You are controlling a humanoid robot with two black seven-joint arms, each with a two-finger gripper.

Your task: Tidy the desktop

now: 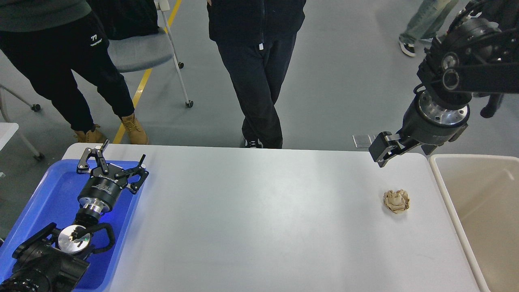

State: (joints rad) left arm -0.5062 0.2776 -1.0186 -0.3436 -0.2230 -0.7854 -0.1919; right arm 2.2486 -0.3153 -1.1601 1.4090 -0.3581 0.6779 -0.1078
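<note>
The light-grey desktop (pixel 263 227) fills the lower middle of the head view. A crumpled beige paper ball (pixel 397 201) lies on it near the right end. My right gripper (pixel 382 151) hangs above the desktop's far right edge, up and a little left of the ball and apart from it. It is dark and seen side-on, so its fingers cannot be told apart. My left gripper (pixel 115 160) is open and empty over the far end of the blue tray (pixel 44 194).
A beige bin (pixel 486 219) stands against the desktop's right end. Two people (pixel 255 73) stand just beyond the far edge. A grey wheeled chair (pixel 142 48) is behind them, and another person walks at the far right.
</note>
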